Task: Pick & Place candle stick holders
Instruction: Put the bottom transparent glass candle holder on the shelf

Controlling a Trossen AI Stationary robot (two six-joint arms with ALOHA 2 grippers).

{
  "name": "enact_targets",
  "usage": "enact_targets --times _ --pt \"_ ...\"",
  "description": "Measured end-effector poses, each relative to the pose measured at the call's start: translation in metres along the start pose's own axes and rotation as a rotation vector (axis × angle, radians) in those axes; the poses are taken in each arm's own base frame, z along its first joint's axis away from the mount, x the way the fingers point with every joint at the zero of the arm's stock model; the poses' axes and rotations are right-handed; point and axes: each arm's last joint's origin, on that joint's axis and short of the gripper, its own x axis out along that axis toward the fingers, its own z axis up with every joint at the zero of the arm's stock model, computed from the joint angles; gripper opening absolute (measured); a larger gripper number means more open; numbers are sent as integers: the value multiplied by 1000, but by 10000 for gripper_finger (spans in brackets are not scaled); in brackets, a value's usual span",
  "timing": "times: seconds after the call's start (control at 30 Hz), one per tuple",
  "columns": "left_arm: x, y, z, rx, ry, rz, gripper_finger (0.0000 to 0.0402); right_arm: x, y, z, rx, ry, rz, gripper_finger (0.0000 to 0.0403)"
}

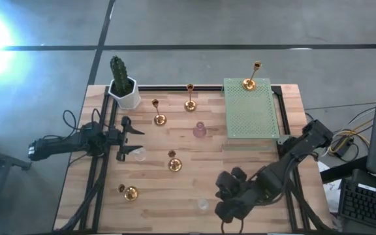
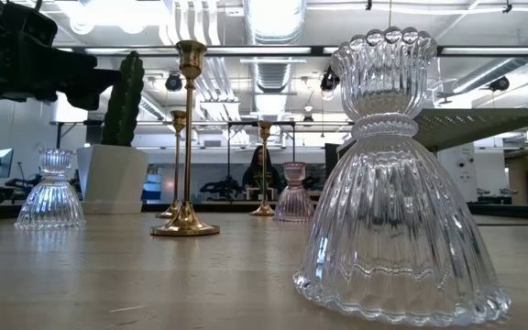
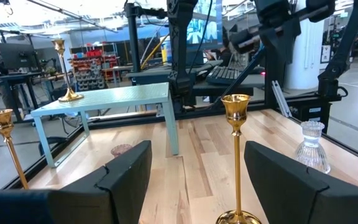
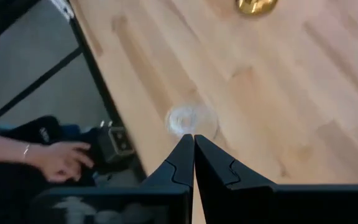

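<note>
Several gold candle stick holders stand upright on their round bases: one on the raised green stand, two at the far middle, one in the middle, one near left. A pinkish glass holder stands mid-table. One clear glass holder stands by my left gripper, another at the near edge. My left gripper is open and empty; the middle gold holder stands ahead of it, a little to the near side. My right gripper is shut and empty, its tips just short of the near clear glass holder.
A white pot with a green cactus stands at the far left corner. A person's hand is below the table's near edge, by a dark object. Bare wood lies between the holders and at the near right.
</note>
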Motion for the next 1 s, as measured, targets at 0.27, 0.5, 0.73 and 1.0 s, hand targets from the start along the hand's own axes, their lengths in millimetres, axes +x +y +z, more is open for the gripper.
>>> enact_targets --times 0.27,0.5,0.73,1.0 --pt "0 0 0 0 0 0 262 36 4 9 51 88 28 8" --pt "0 0 0 0 0 0 262 61 5 14 78 154 43 39" --pt "0 0 0 0 0 0 262 80 1 20 103 226 43 126" --pt "0 0 0 0 0 0 262 108 -3 18 111 320 20 195"
